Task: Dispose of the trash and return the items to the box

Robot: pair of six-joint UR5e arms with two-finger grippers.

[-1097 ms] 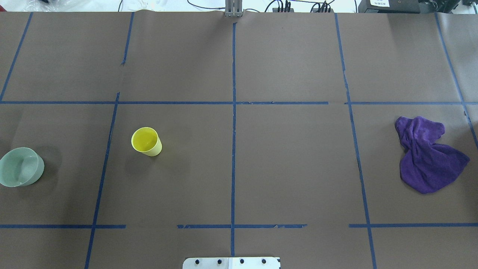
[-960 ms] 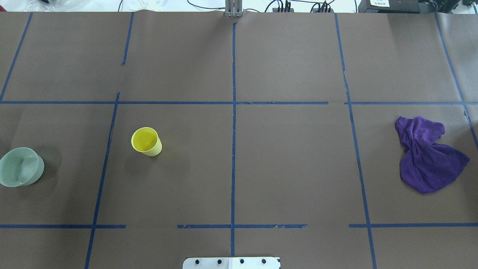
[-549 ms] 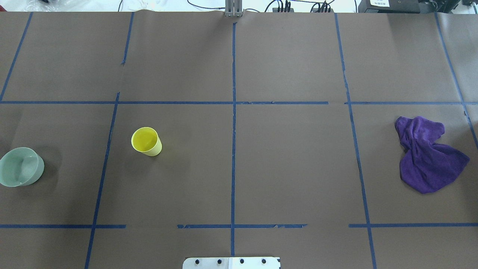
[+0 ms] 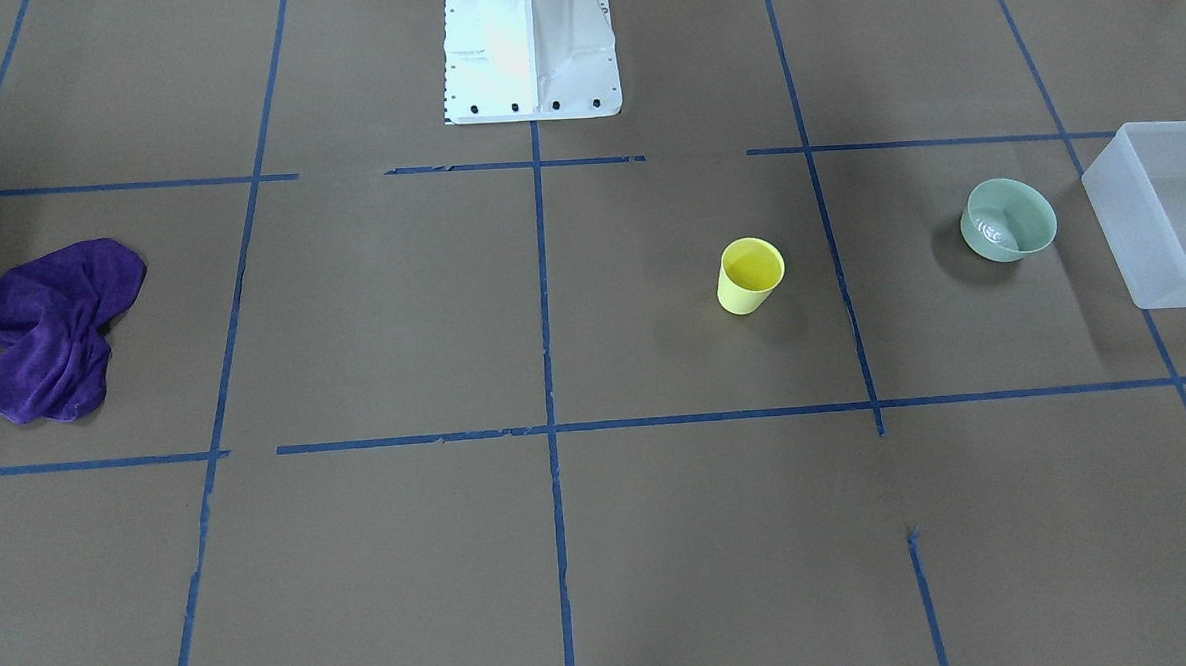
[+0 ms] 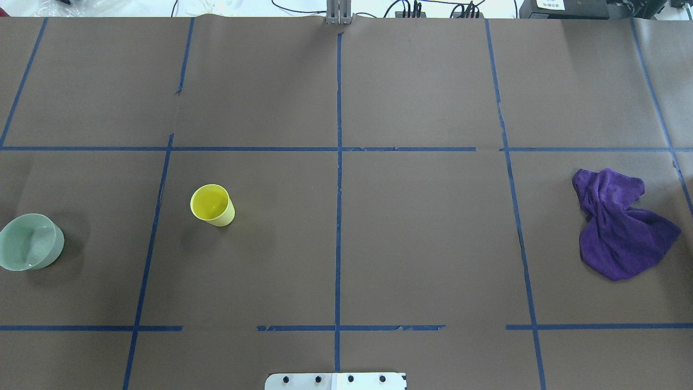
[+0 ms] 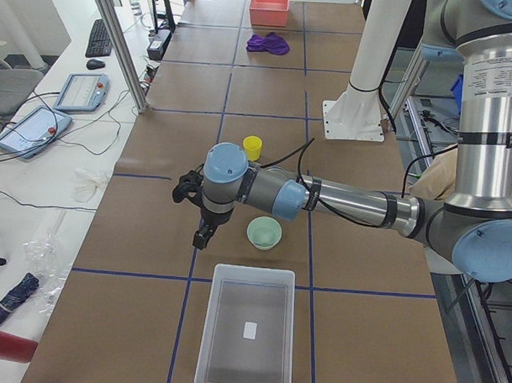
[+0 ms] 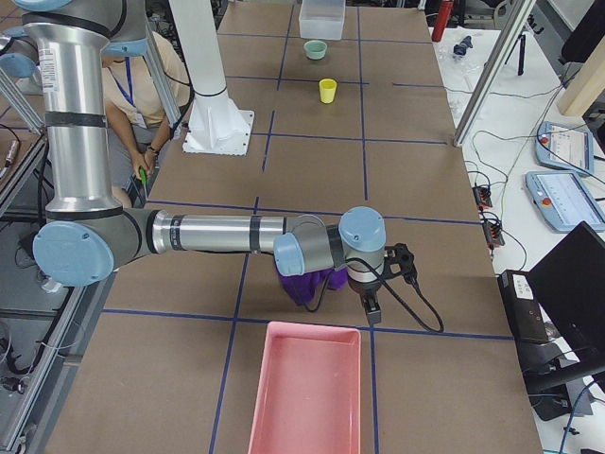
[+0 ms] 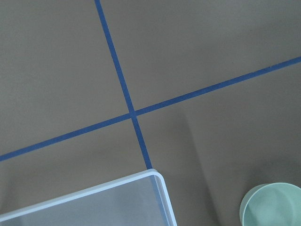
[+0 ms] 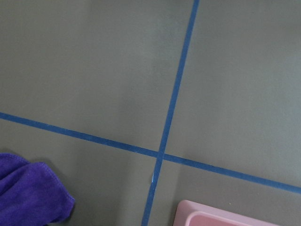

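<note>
The yellow cup stands upright on the table's left half, but on the right in the front view. The mint-green bowl stands at the left edge, next to the frosted box. The bowl and a box corner show in the left wrist view. My left gripper hangs above the table beside the bowl, just beyond the box. My right gripper hangs at the far right. Both show only in side views, and they are open.
A crumpled purple cloth lies on the right half, under my right arm. A pink tray stands just past it at the table's end. The white robot base is at the middle of my side. Blue tape lines cross the brown table.
</note>
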